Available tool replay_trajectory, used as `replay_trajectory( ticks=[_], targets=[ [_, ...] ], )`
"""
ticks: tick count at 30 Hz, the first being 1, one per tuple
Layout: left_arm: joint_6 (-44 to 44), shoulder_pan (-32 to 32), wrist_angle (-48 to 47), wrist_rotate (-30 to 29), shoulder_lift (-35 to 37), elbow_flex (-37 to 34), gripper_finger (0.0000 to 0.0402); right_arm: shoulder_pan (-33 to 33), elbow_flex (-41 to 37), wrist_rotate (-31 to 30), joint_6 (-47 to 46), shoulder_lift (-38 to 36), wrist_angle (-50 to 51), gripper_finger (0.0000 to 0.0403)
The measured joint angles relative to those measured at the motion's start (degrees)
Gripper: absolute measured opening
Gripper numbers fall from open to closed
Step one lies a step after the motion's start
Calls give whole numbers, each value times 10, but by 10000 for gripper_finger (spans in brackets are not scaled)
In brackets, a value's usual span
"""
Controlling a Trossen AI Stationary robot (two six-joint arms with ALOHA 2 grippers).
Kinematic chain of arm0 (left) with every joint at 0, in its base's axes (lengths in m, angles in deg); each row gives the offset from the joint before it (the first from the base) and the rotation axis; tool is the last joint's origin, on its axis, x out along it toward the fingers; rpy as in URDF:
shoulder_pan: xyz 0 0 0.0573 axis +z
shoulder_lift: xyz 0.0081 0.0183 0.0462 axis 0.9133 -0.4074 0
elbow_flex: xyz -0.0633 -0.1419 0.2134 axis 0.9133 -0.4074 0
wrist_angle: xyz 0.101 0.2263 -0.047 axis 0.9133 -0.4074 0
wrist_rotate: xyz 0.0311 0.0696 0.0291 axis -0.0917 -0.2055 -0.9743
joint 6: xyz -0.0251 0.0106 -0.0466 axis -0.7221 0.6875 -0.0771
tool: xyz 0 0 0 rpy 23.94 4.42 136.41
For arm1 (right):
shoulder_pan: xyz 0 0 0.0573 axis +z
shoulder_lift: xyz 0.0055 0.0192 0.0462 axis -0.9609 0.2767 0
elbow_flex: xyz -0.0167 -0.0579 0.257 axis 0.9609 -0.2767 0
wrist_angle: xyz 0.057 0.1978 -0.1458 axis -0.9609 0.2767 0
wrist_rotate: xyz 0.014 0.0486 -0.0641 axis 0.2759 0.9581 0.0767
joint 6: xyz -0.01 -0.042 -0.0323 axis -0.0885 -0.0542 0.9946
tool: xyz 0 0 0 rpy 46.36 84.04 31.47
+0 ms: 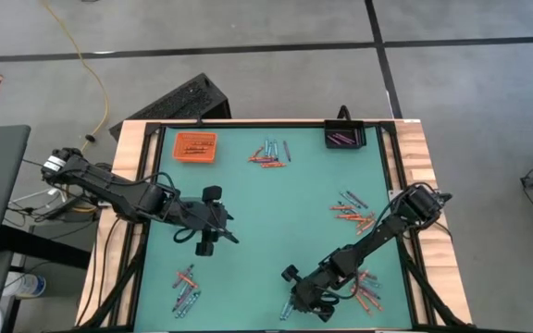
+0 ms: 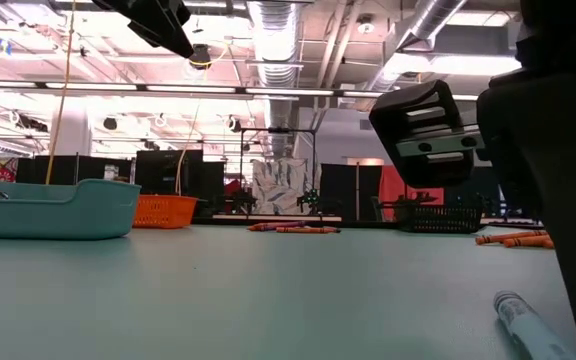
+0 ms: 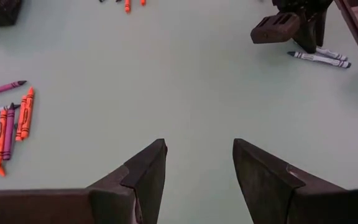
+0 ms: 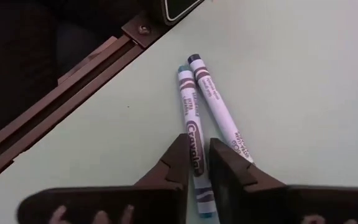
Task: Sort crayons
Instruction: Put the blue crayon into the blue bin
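My right gripper (image 1: 302, 298) is down at the table's near edge, shut on a blue-grey crayon (image 4: 191, 118). A second blue-grey crayon (image 4: 219, 112) lies right beside it. My left gripper (image 1: 209, 220) is open and empty over bare mat left of centre, and its two fingers show apart in its wrist view (image 3: 197, 168). Loose crayons lie in heaps at the far middle (image 1: 268, 154), the right (image 1: 352, 211), the near left (image 1: 186, 287) and the near right (image 1: 368, 289). My right gripper pinches the blue-grey crayon about mid-length (image 4: 195, 140), one finger (image 4: 178, 163) on each long side. The fingers come from above, slanting down. The crayon lies flat on the mat. The neighbouring crayon lies against the outer side of one finger.
An orange tray (image 1: 195, 146) stands at the far left and a black tray (image 1: 345, 136) holding purple crayons at the far right. The table's raised black metal rim (image 4: 98, 68) runs close by the right gripper. A teal bin (image 2: 48, 210) shows in the low view.
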Motion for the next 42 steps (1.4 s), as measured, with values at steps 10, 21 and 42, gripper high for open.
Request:
replay_trajectory(
  ticks=[10,21,42],
  targets=[
    [0,0,1,-1,0,0,176,1,13,35,1,-2,34,5],
    [-1,-5,1,-1,0,0,176,10,89,31,6,1,179,2],
    [-5,-67,94,-10,-132,0,176,5,226,-256,69,-48,386,1]
  ],
)
